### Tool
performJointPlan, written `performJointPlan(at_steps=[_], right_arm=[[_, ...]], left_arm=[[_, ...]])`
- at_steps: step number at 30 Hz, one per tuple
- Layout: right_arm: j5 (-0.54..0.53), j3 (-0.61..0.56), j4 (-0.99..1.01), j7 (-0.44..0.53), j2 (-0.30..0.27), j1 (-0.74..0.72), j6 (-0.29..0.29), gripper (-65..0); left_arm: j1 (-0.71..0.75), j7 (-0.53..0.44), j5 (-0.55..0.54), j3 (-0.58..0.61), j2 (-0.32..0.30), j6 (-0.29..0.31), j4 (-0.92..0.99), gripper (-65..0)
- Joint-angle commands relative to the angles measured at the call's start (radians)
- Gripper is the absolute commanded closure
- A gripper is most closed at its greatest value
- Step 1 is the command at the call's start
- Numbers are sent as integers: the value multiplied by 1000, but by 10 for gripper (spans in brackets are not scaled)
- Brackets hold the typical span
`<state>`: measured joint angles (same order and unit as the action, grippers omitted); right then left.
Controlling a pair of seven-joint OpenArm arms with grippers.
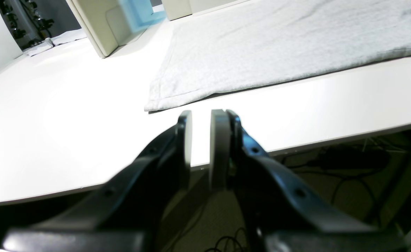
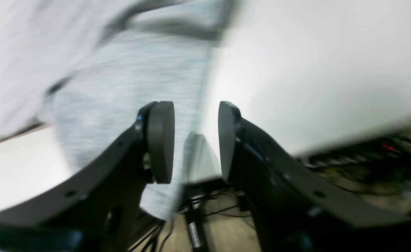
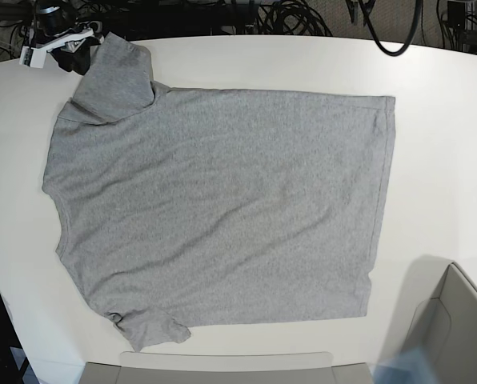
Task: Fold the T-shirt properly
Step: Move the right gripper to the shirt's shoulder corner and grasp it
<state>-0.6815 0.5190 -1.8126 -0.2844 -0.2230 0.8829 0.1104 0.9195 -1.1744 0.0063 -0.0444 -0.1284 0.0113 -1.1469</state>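
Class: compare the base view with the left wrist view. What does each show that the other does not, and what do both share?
Only the base view shows the whole T-shirt spread flat, plain side up, with both sleeves. Only the left wrist view shows the left pincer, slightly open and empty above the table edge, short of the shirt's hem corner, with cables on the floor below. Both show the grey shirt lying on the white table.
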Motion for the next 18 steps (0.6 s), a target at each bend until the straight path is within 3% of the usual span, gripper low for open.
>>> performJointPlan(at_steps=[1,4,14,18], right_arm=[[-7,8,6,-6,-6,-5,21,-218],[-7,13,50,-43,24,-47,47,-218],[-16,46,103,-46,76,-78,47,-216],[-68,40,190,-46,53,-92,53,-216]], left_arm=[[22,-26,-6,1,-3,-7,-8,-103],[22,-26,-6,1,-3,-7,-8,-103],[22,-26,-6,1,-4,-7,-8,-103],[23,-26,-6,1,-4,-7,-8,-103]])
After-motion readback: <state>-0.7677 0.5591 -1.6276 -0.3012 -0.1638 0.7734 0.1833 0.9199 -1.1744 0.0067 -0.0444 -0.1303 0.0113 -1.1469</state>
